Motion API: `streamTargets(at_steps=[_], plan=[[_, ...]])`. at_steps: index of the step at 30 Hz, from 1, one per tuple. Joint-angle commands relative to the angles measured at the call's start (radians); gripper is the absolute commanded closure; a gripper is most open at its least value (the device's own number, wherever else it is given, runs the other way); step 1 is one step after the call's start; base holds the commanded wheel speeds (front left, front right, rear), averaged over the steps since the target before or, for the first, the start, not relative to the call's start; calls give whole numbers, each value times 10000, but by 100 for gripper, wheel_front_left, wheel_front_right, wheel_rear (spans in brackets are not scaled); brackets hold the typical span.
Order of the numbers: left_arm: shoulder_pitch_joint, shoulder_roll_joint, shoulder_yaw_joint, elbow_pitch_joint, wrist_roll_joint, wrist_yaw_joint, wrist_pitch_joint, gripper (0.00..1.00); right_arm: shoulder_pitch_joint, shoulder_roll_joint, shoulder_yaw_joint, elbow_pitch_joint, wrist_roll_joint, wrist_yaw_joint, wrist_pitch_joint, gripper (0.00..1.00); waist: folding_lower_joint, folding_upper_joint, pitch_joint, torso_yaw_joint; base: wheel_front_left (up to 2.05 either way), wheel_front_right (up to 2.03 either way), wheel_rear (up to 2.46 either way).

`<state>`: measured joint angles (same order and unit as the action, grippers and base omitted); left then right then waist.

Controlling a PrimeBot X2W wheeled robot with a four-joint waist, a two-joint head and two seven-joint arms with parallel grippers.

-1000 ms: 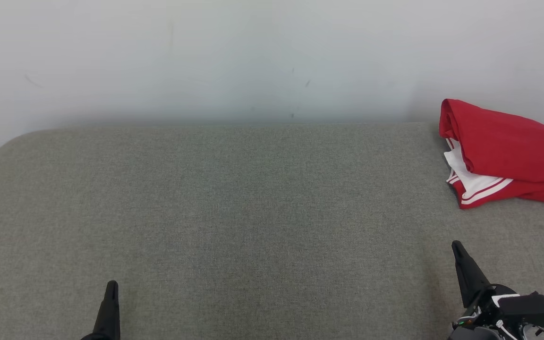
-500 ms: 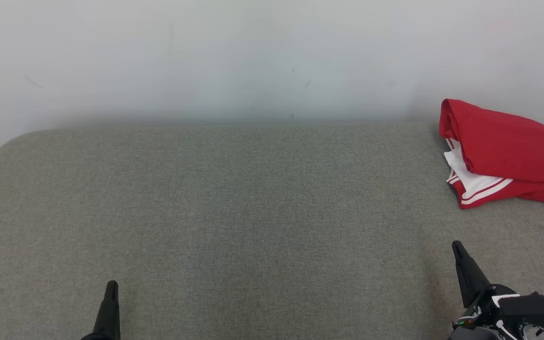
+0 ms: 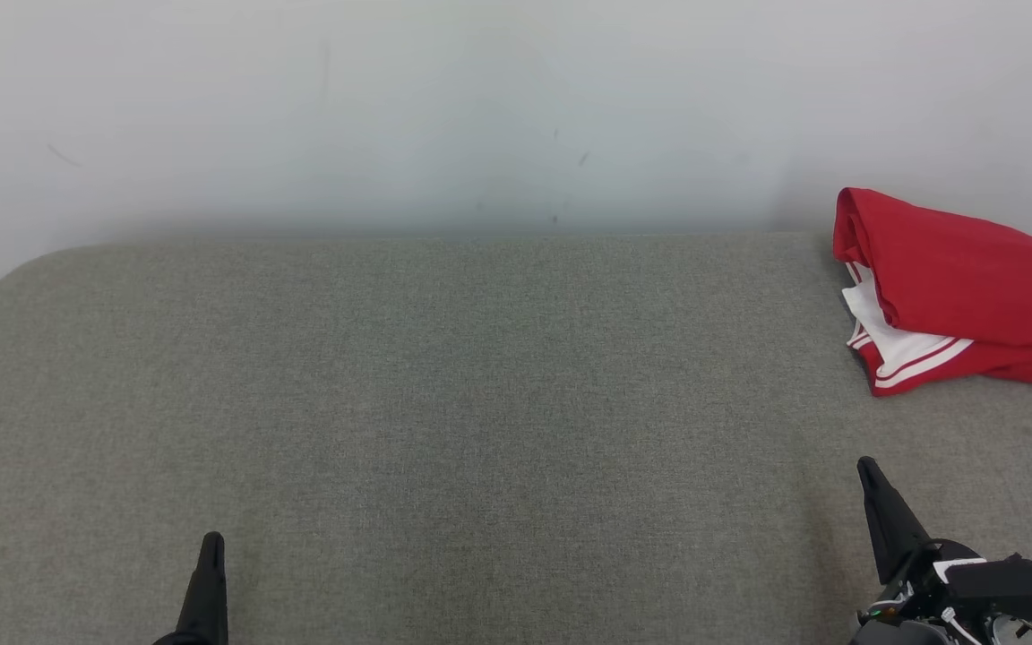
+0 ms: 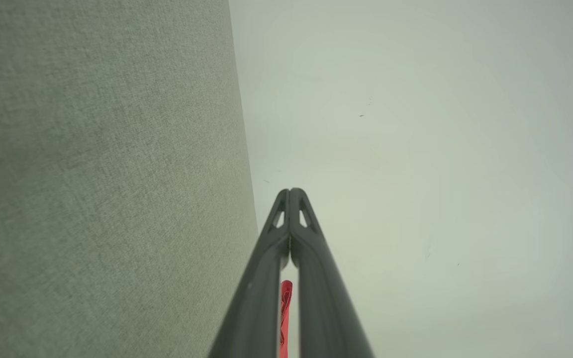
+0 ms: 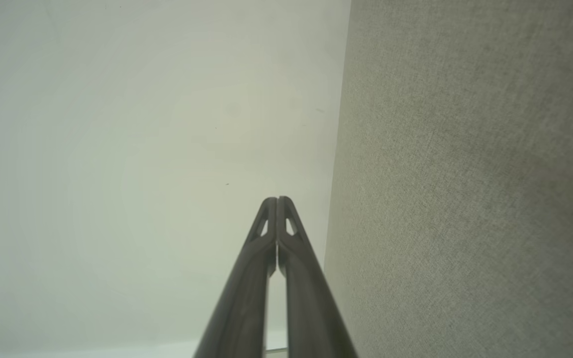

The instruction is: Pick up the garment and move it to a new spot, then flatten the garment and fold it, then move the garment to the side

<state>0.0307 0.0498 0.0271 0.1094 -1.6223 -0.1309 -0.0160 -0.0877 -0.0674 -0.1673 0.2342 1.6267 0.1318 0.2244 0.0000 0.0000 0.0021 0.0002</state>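
The garment (image 3: 964,287) is red with white trim and lies folded in a compact pile at the far right of the grey fabric surface (image 3: 480,403), close to the wall. A sliver of red garment (image 4: 285,313) peeks between the fingers in the left wrist view. My left gripper (image 3: 210,546) sits low at the near left, tips together and empty; the left wrist view confirms the left gripper (image 4: 290,191) is shut. My right gripper (image 3: 865,468) rests at the near right, well in front of the garment, and the right gripper (image 5: 277,200) is shut with nothing held.
A plain white wall (image 3: 480,107) rises directly behind the surface. The surface's far left corner (image 3: 5,278) is rounded.
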Motion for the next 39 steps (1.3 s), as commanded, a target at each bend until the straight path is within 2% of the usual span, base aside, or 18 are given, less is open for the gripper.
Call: streamTargets(at_steps=[1, 39], plan=[[-113, 9, 10, -40, -65, -12, 7, 100, -87, 30, -24, -18, -48, -21, 36, 100, 0, 0, 0, 0, 0, 0, 0], [-112, 9, 9, -40, -65, -12, 6, 100, -101, 84, -100, -13, -102, -21, 104, 100, 0, 0, 0, 0, 0, 0, 0]])
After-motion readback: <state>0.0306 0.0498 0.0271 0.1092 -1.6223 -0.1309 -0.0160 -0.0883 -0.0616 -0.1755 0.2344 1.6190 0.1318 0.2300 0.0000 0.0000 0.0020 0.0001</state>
